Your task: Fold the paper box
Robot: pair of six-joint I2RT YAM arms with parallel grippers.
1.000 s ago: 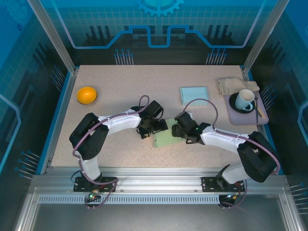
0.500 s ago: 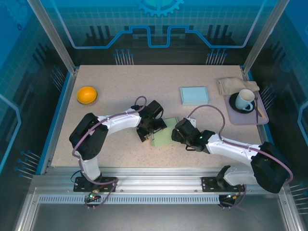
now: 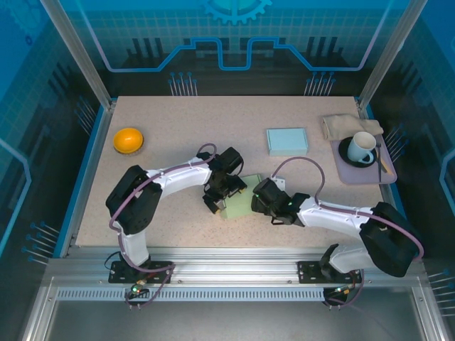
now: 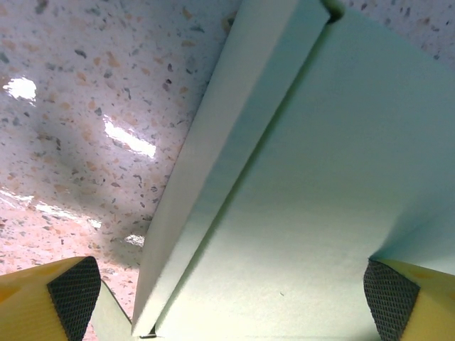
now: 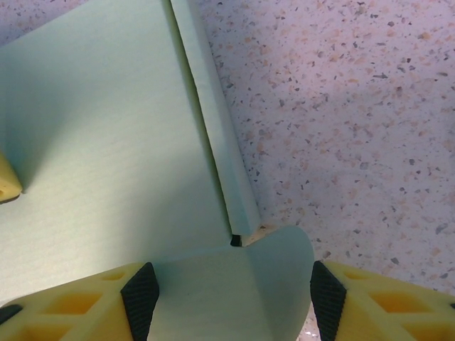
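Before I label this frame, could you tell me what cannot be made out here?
- Top view: left arm and right arm cover much of the paper box; folds unreadable.
- Left wrist view: it runs off right and bottom edges.
- Right wrist view: bottom edge cuts the flap inside the right gripper; grip unclear.

Green paper box [image 5: 106, 142], flap [image 5: 279, 261] between pincer [image 5: 227, 291] fingers [image 5: 140, 293]

Left arm [image 3: 174, 177], right arm [image 3: 334, 213] reach inward, low; left tool [image 4: 227, 298] spread wide, right tool [image 5: 233, 298] partly apart.
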